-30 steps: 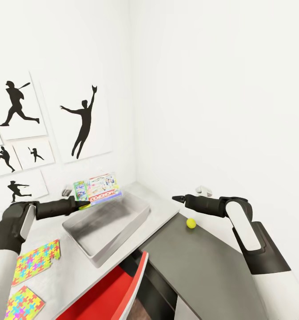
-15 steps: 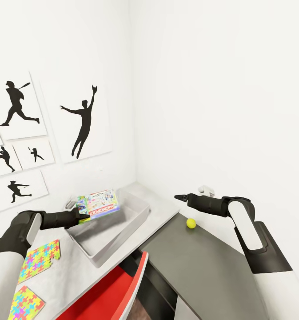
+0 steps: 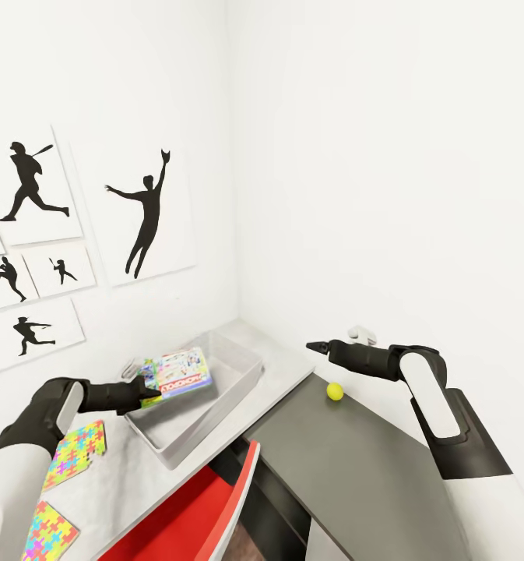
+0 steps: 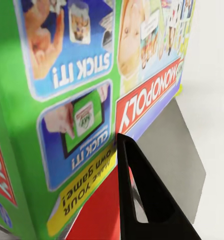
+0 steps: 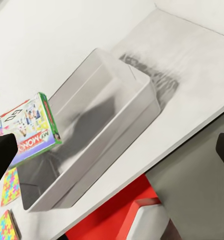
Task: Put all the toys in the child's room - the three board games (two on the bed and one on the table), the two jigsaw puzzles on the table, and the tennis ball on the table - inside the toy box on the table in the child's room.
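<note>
Left gripper [image 3: 143, 392] clamped on the Monopoly box [image 3: 180, 372] at its green edge; box held tilted, face up, over the near-left part of the toy box [image 3: 238, 382], above the floor of the bin and not resting on it. In the left wrist view one dark finger [image 4: 141, 195] lies against the printed face of the game, the red Monopoly band running just beside it. Right wrist view gives the same: game hanging over one end of the bin, the rest of the bin bare.

Toy box sits on the light grey tabletop [image 3: 285, 362], near the corner of the white walls, long side angled toward the robot.

Two jigsaw puzzles flat on the tabletop on the robot's left: one [image 3: 76, 450] just beside the left forearm, the other [image 3: 50, 531] nearer the lower edge of the head view. The two lie apart from each other, the first close beside the bin.

Tennis ball [image 3: 335, 391] on the lower dark grey shelf [image 3: 355, 460], right of the bin and clear of it.

Right gripper [image 3: 316, 346] held in the air above the shelf, pointing left, just above and left of the ball. Its fingertips frame the right wrist view with a wide gap between them: spread apart, holding nothing.

Red chair [image 3: 207, 506] pushed in below the tabletop edge. Black sports silhouette pictures [image 3: 145, 214] on the left wall.
</note>
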`<state>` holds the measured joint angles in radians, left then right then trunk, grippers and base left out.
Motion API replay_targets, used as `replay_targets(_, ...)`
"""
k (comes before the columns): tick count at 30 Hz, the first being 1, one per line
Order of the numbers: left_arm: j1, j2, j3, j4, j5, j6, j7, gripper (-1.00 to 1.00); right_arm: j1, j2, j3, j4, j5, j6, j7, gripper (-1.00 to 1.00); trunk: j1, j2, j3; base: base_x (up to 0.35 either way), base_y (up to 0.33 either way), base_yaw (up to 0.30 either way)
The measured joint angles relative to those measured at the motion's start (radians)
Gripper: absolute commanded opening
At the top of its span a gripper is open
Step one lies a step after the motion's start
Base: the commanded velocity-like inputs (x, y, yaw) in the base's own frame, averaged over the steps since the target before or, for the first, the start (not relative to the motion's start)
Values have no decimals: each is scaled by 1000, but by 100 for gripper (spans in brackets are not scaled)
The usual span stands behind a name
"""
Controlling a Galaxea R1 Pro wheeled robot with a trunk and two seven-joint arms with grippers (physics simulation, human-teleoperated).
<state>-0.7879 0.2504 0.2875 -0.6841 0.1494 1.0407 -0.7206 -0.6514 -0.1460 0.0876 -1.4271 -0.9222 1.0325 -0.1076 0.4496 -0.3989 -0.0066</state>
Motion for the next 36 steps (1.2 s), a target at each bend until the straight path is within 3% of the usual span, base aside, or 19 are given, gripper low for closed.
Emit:
replay_targets(7, -5, -21, 0, 26, 4, 0, 20, -100, 0, 0, 0, 4, 0, 0, 0, 100, 0, 0, 0, 0, 0, 0)
replay_targets(12, -6, -23, 4, 31, 4, 0, 31, -100, 0, -1, 0, 9, -1, 0, 0, 100, 0, 0, 0, 0, 0, 0)
replay_targets(21, -6, -23, 47, 32, 2, 0, 65, -100, -1, -1, 0, 12, -2, 1, 0, 100, 0, 0, 0, 0, 0, 0)
replay_targets(36, -6, -32, 50, 32, 2, 0, 81, -100, -6, -1, 0, 12, -2, 0, 0, 100, 0, 0, 0, 0, 0, 0)
